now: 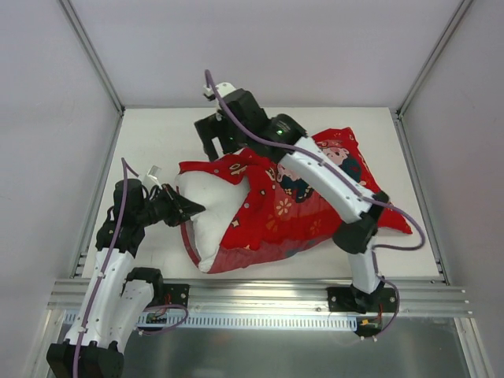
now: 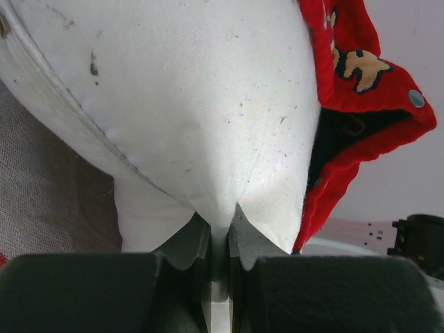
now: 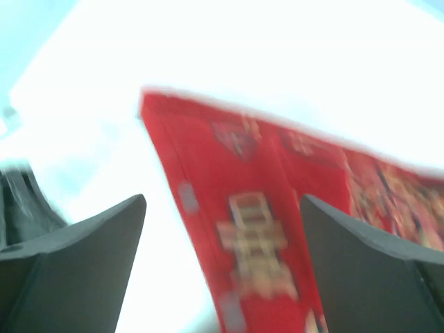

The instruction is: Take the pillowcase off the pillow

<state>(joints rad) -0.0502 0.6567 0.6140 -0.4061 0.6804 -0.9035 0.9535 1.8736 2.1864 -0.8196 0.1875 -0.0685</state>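
One pale table [image 1: 157, 134] between plain grey walls [image 1: 260, 47], left gripper [image 2: 218, 229] pinching a corner of the white pillow [image 1: 213, 209], pillow half inside red pillowcase [image 1: 299, 205] mid-table, right gripper [image 3: 223, 201] spread wide at its far edge.

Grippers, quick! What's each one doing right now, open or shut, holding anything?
Left gripper: shut, pinching the white pillow.
Right gripper: open, holding nothing, over the red pillowcase.
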